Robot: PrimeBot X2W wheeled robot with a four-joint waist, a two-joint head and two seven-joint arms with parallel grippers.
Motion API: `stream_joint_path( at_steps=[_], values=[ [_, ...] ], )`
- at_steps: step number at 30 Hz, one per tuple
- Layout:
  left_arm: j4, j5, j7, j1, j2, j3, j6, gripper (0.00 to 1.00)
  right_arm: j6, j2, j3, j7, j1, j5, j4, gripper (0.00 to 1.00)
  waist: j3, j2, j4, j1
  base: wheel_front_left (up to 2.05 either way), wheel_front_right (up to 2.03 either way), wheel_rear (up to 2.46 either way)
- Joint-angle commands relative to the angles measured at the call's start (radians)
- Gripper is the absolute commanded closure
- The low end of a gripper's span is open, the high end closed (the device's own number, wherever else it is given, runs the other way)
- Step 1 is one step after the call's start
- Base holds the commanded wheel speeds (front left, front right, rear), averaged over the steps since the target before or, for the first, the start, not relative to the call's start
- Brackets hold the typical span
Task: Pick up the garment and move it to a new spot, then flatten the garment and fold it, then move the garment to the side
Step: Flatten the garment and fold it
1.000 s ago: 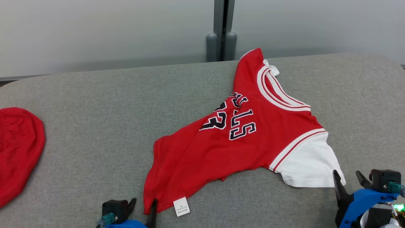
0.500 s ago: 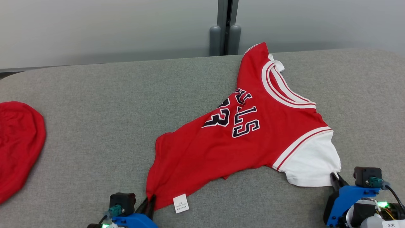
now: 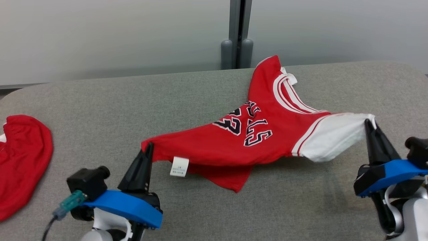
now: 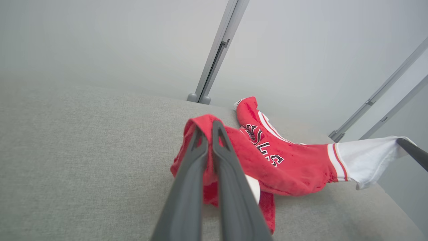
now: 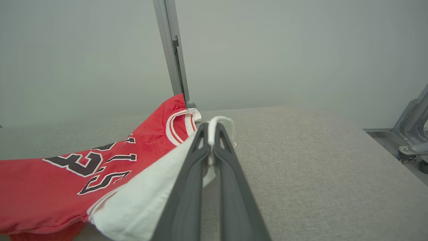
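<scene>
Red-and-white numbered jersey (image 3: 217, 147) hangs stretched just above grey fabric table (image 3: 100, 107), collar end resting on it. I see left gripper (image 3: 150, 146) clamped on red hem (image 3: 162, 151), right gripper (image 3: 368, 123) clamped on white sleeve (image 3: 331, 137).

Red garment (image 3: 214, 147) with white sleeve (image 3: 334, 139), black lettering, grey surface (image 3: 100, 113).

Your grey fabric table (image 3: 100, 110) is bearing a red jersey (image 3: 234, 147) lying partly toward its far edge and a red cloth (image 3: 23, 164) at its left edge.

Lab-like test room, grey fabric-topped table (image 3: 100, 110), frosted partition wall (image 3: 100, 33)
</scene>
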Motion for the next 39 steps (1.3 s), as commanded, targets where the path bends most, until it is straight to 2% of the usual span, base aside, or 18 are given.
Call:
stream_joint_path(
  at_steps=[1,5,10,13,16,19,22,28,34,39],
  values=[
    [-0.063,-0.025,0.016,-0.026,0.012,0.013,-0.008,1.00,0.000,-0.018,0.000,0.014,0.013,0.013,-0.069,1.00,-0.002,-0.0001,-0.003,-0.0002,0.00,0.00,0.00],
    [-0.235,-0.101,0.104,-0.066,0.043,0.041,-0.007,1.00,0.000,-0.039,-0.005,0.069,0.015,0.026,-0.276,1.00,0.000,-0.0001,-0.008,-0.0002,0.00,0.00,0.00],
    [-0.395,-0.182,0.229,-0.153,0.082,0.090,0.020,1.00,0.000,-0.094,-0.013,0.152,-0.021,0.017,-0.501,1.00,0.030,-0.0001,-0.010,-0.0002,0.00,0.00,0.00],
    [-0.442,-0.219,0.299,-0.205,0.101,0.106,0.039,1.00,0.000,-0.150,-0.017,0.192,-0.054,-0.002,-0.575,1.00,0.052,-0.0001,-0.014,-0.0002,0.00,0.00,0.00],
    [-0.453,-0.239,0.356,-0.251,0.126,0.123,0.057,1.00,0.000,-0.198,-0.003,0.220,-0.110,0.011,-0.596,1.00,0.094,-0.0001,-0.022,-0.0002,0.00,0.00,0.00],
    [-0.419,-0.250,0.386,-0.306,0.137,0.137,0.071,1.00,0.000,-0.244,0.039,0.215,-0.193,0.054,-0.544,1.00,0.162,-0.0001,-0.030,-0.0002,0.00,0.00,0.00],
    [-0.340,-0.225,0.367,-0.394,0.148,0.152,0.074,1.00,0.000,-0.303,0.098,0.196,-0.305,0.119,-0.442,1.00,0.249,-0.0001,-0.030,-0.0002,0.00,0.00,0.00],
    [-0.112,-0.155,0.307,-0.664,0.187,0.174,0.074,1.00,0.000,-0.374,0.271,0.095,-0.648,0.217,-0.183,1.00,0.416,-0.0001,-0.056,-0.0002,0.00,0.00,0.00],
    [0.075,-0.069,0.133,-0.938,0.220,0.182,0.044,1.00,0.000,-0.394,0.350,-0.067,-0.993,0.156,0.075,1.00,0.455,-0.0001,-0.071,-0.0002,0.00,0.00,0.00],
    [0.137,-0.019,0.000,-1.075,0.245,0.134,0.008,1.00,0.000,-0.411,0.326,-0.230,-1.166,0.078,0.160,1.00,0.425,-0.0001,-0.067,-0.0002,0.00,0.00,0.00]
  ],
)
